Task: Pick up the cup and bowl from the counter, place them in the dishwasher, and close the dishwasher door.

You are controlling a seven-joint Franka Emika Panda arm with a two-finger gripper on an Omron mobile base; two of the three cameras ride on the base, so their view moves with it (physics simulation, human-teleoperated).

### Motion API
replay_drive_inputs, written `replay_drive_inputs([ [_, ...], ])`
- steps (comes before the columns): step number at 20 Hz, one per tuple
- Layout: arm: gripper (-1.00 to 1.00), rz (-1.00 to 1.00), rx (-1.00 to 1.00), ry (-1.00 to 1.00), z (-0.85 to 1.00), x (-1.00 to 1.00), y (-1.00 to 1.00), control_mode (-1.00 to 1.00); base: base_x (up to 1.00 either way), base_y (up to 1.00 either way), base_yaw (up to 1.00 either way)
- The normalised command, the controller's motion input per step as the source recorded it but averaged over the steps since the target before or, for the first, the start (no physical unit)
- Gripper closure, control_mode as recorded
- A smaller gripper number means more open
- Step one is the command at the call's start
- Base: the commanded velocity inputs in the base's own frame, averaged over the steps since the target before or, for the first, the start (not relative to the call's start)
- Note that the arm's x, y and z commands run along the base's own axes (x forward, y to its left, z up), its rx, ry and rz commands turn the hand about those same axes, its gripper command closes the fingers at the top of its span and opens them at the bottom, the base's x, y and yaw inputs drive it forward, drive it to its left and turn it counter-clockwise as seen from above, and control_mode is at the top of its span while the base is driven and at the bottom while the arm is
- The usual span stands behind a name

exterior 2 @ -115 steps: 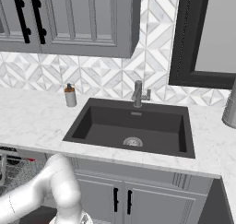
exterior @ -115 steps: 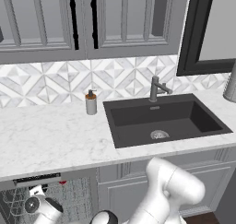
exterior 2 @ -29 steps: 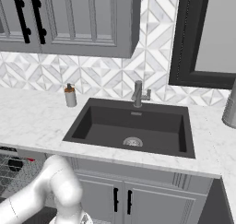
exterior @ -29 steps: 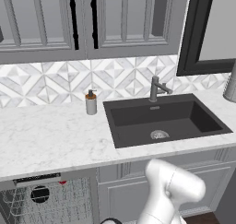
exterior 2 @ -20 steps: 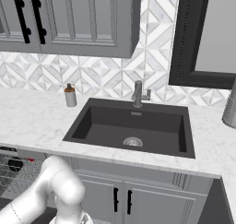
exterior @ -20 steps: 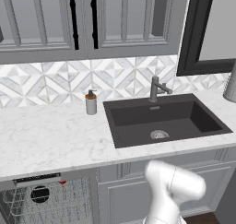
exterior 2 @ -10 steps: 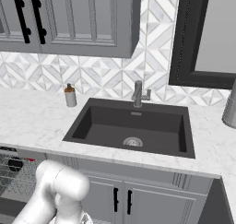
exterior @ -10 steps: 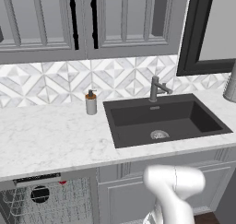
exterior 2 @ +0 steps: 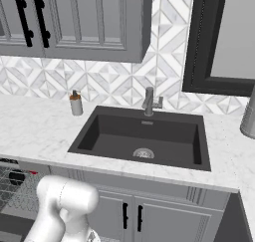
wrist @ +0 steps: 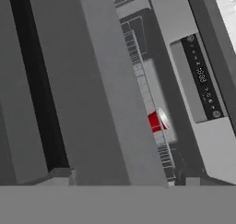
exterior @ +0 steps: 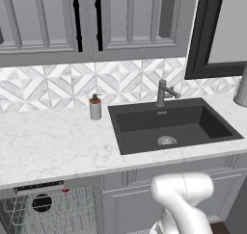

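The dishwasher (exterior: 29, 214) stands open under the counter (exterior: 53, 146) at the lower left. In its wire rack lie the black bowl (exterior: 42, 202) (exterior 2: 16, 177) and the red cup (wrist: 156, 120), of which the base views show a red sliver (exterior: 64, 191). The hand view looks close along the dishwasher door (wrist: 101, 80), a flat grey panel with a dark handle bar (wrist: 32, 80). My gripper (wrist: 122, 180) is low at that door, open, its fingertips (wrist: 60, 174) wide apart at either side of the panel. The arm (exterior: 181, 194) bends down below the counter front.
A dark sink (exterior: 169, 124) with a grey faucet (exterior: 164, 92) is set into the counter. A soap dispenser (exterior: 95, 107) stands by the backsplash. Grey cabinet doors (exterior 2: 132, 213) sit under the sink. A steel vessel (exterior 2: 249, 117) is at the far right.
The arm has left the rack and folded downward, its white elbow sinking lower in both base views. The bowl and cup have stayed in the rack.
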Motion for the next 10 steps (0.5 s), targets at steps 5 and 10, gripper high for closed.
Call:
replay_drive_inputs([
  [5,-1.00,0.00,-0.02,0.00,-0.81,0.00,0.05,-1.00,0.00,0.00,0.00],
  [10,-1.00,0.00,-0.01,-0.09,-0.94,0.02,0.01,-1.00,0.00,0.00,0.00],
])
